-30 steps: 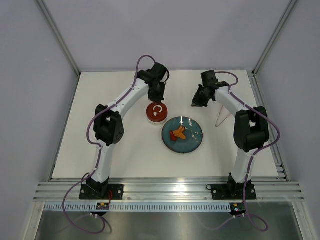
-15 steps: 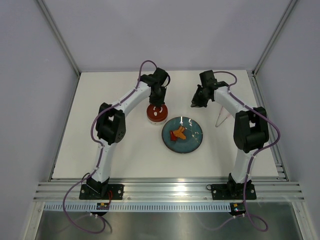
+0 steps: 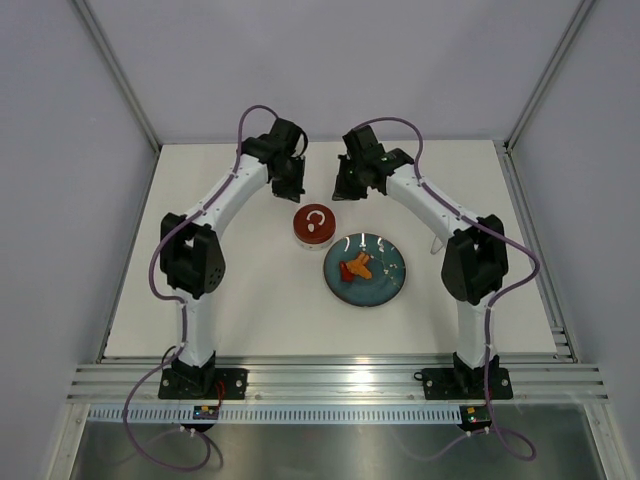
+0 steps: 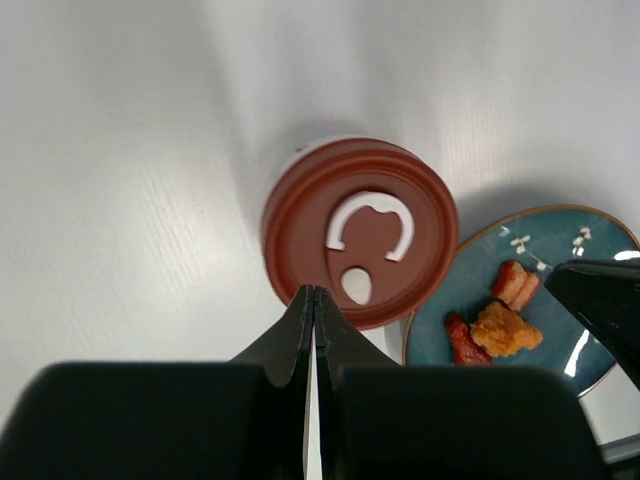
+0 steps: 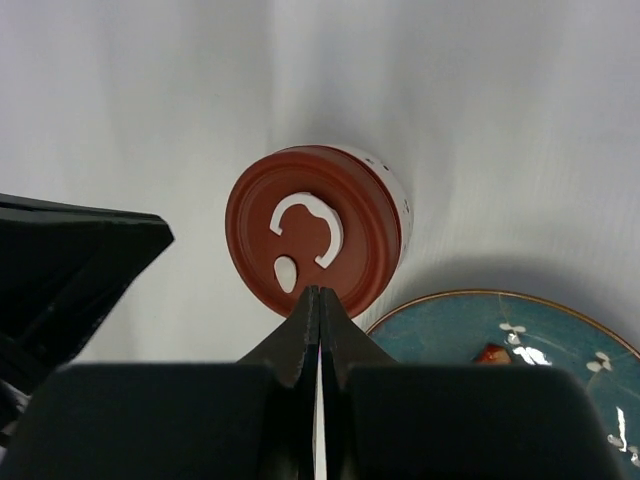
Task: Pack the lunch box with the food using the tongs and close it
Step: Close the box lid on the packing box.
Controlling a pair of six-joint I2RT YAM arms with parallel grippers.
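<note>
While the lid sits on the box, you can pack nothing, so lifting it off looks like your first job. The box stands on the table, touching the plate that holds the food. The left gripper and right gripper are both pressed together and empty. They hover just beyond the box, one each side, equally near.
</note>
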